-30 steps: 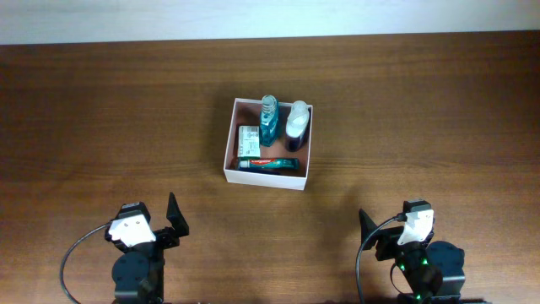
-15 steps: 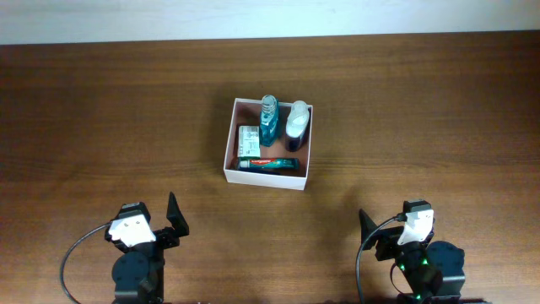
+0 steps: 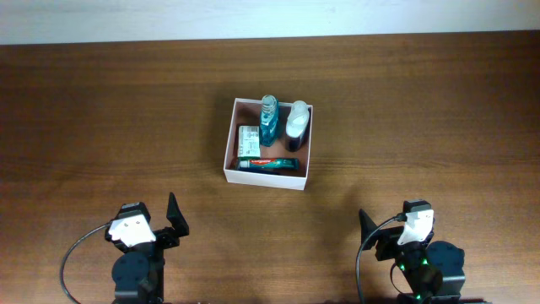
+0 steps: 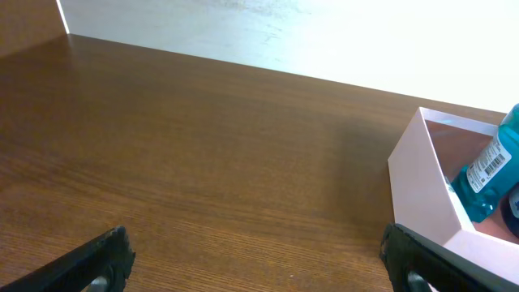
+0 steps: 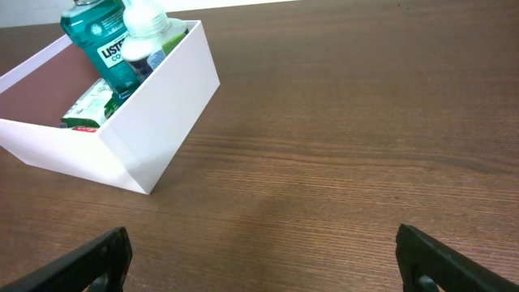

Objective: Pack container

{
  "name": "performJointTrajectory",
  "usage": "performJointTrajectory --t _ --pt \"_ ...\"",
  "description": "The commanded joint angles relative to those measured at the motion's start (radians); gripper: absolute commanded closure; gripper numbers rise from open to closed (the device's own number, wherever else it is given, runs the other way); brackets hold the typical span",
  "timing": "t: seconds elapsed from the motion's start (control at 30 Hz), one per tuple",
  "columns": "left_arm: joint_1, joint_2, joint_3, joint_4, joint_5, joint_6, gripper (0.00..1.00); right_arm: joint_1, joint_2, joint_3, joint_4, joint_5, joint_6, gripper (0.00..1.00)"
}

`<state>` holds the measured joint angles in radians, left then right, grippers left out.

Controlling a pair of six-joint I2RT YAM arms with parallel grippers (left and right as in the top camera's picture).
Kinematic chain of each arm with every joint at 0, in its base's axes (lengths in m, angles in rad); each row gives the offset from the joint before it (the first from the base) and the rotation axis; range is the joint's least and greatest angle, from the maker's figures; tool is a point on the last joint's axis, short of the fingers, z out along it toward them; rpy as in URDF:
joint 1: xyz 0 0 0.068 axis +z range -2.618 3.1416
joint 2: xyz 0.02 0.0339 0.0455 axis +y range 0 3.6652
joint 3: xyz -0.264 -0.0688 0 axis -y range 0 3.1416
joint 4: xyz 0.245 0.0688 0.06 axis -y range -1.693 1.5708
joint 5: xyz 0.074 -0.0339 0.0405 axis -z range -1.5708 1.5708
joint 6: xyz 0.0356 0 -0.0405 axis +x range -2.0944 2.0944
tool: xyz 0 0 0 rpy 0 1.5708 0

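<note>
The container (image 3: 230, 139), a square white-walled box with a pinkish-brown inside, stands at the table's middle. It holds a teal mouthwash bottle (image 3: 269, 118), a white bottle with a dark base (image 3: 296, 125), a green soap packet (image 3: 248, 139) and a toothpaste tube (image 3: 268, 164). The container also shows in the left wrist view (image 4: 418, 191) and in the right wrist view (image 5: 158, 97). My left gripper (image 3: 175, 221) (image 4: 255, 264) is open and empty near the front left edge. My right gripper (image 3: 371, 232) (image 5: 263, 259) is open and empty near the front right edge.
The brown wooden table (image 3: 101, 118) stretches around the container. A pale wall edge (image 3: 270, 17) runs along the back of the table.
</note>
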<state>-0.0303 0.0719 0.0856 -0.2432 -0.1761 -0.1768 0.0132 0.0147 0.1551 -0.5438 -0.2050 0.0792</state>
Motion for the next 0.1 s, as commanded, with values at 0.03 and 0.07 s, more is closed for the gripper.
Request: performJointTrajectory --t 0.03,0.07 --pt "0.007 -0.010 -0.009 0.004 0.002 0.010 0.01 -0.008 -0.011 -0.007 0.003 -0.009 0.007 0.01" --pt "0.007 -0.010 -0.009 0.004 0.002 0.010 0.01 -0.008 -0.011 -0.007 0.003 -0.009 0.007 0.01"
